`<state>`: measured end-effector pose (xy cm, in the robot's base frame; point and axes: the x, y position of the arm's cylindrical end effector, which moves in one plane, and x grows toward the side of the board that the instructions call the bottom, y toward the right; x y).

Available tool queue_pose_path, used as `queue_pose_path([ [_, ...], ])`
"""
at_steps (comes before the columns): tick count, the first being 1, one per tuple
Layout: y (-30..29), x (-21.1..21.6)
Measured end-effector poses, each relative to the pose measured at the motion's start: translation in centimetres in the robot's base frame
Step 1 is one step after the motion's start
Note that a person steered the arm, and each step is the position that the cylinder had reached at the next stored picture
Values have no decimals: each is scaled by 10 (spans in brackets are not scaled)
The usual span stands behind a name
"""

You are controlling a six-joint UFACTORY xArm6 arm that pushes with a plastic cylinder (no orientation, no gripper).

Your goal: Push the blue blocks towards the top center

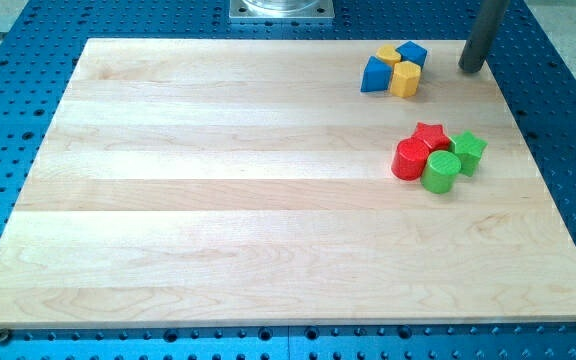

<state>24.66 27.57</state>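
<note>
Two blue blocks sit near the view's top right: a blue cube (412,53) and a blue wedge-shaped block (374,75). They huddle with two yellow blocks, a flat one (388,54) and a hexagonal one (405,80). My tip (470,68) stands to the right of this group, apart from the blue cube by a small gap.
A second cluster lies lower on the right: a red cylinder (409,160), a red star (430,136), a green cylinder (441,172) and a green star-like block (467,150). The wooden board (218,180) rests on a blue perforated base. A metal mount (281,10) sits at the top centre.
</note>
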Motion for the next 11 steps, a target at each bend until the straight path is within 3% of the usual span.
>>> queue_pose_path([
  [1,-20,-1],
  [2,-85,37],
  [3,-101,47],
  [4,-44,42],
  [6,-49,-24],
  [7,-125,-1],
  [8,-138,34],
  [10,-100,63],
  [11,-137,66],
])
